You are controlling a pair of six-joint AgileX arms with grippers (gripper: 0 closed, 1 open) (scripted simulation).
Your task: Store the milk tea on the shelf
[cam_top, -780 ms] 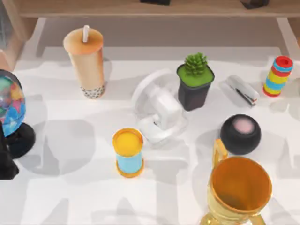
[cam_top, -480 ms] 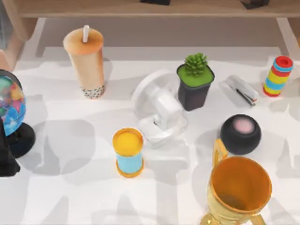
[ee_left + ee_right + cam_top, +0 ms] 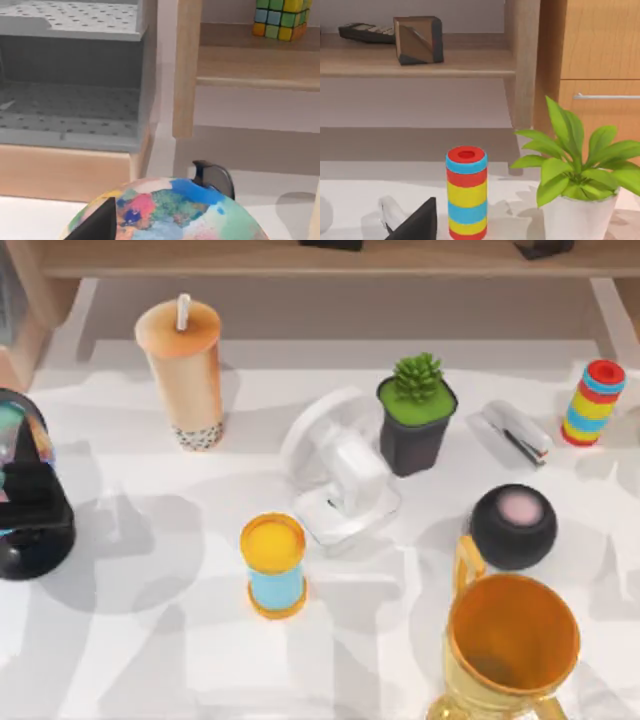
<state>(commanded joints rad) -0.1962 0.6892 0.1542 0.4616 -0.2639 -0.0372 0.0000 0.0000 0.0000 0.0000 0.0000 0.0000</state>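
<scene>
The left gripper (image 3: 25,485) hangs over the globe (image 3: 22,502) at the table's left edge; whether its fingers are parted or closed, I cannot tell. The milk tea (image 3: 184,372) stands upright beyond it to the right, the shelf (image 3: 320,258) farther back.

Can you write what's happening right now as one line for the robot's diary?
step: reaching | left gripper: above globe, left edge | milk tea: upright on table, untouched | shelf: behind it
</scene>
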